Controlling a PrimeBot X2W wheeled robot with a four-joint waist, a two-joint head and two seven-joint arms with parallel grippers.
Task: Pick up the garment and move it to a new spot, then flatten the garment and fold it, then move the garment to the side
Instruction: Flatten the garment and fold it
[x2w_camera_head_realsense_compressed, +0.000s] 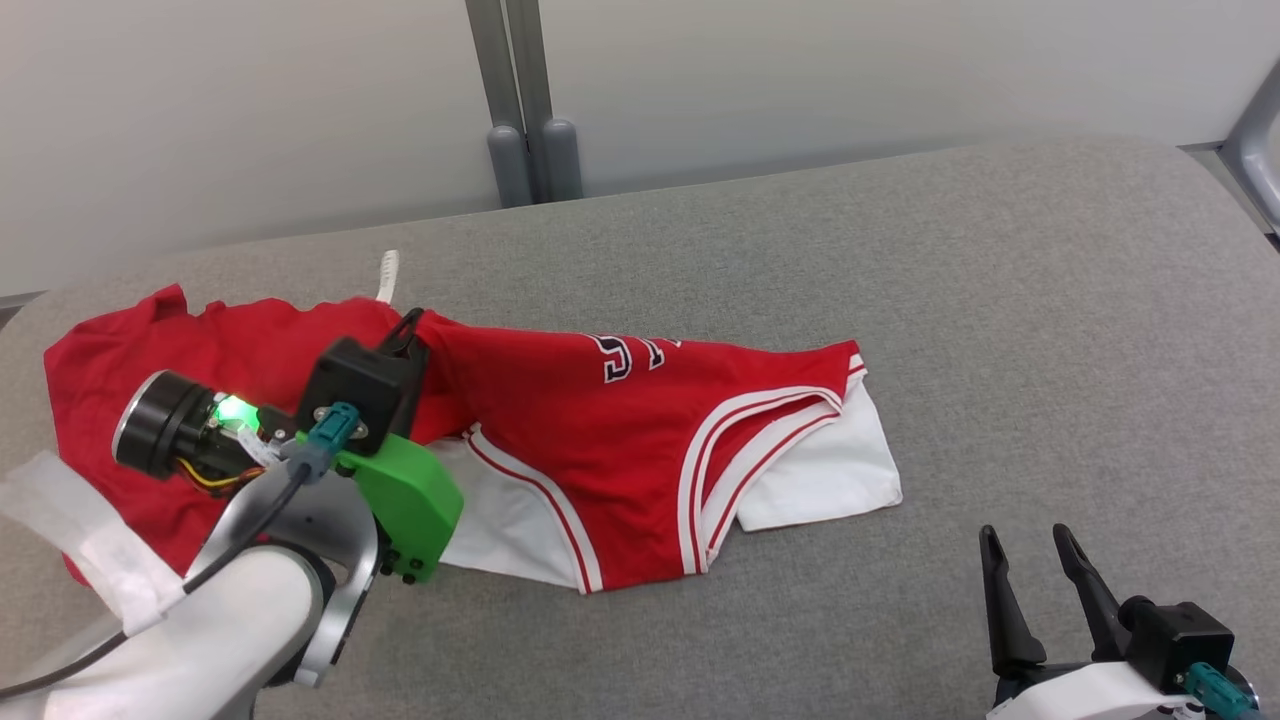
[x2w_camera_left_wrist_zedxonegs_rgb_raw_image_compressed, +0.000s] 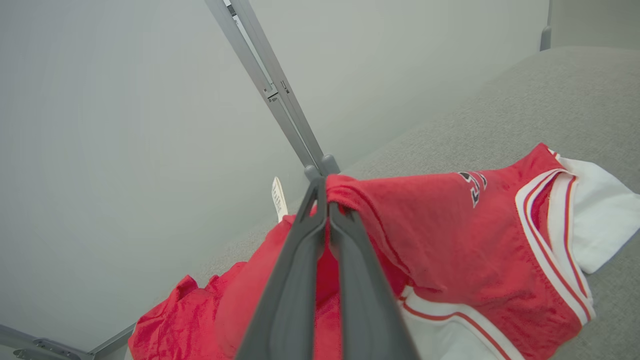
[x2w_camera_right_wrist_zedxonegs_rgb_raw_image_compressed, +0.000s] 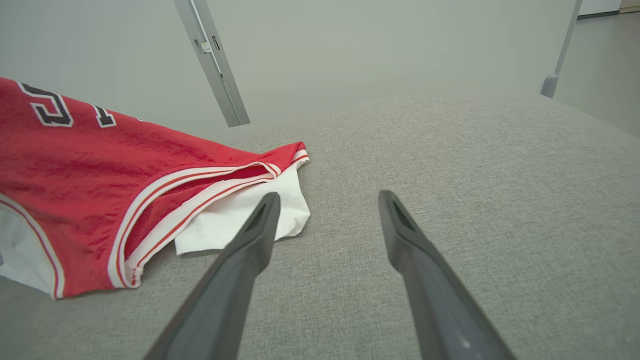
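red jersey (x2w_camera_head_realsense_compressed: 560, 420) of smooth, faintly shiny cloth; tabletop (x2w_camera_head_realsense_compressed: 1000, 300) covered in matt, coarse grey weave; green bracket (x2w_camera_head_realsense_compressed: 410, 500) smooth plastic.

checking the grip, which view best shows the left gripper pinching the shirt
Left wrist view: the left gripper is shut on a fold of the shirt. Head view: the wrist partly blocks it. Right wrist view: the shirt's other end.

One garment (x2w_camera_head_realsense_compressed: 560, 420), centre left, lay on one counter (x2w_camera_head_realsense_compressed: 900, 250). Two grippers were counted: left gripper (x2w_camera_head_realsense_compressed: 408, 322), right gripper (x2w_camera_head_realsense_compressed: 1025, 538). Two grey posts (x2w_camera_head_realsense_compressed: 510, 165) stood upper centre.
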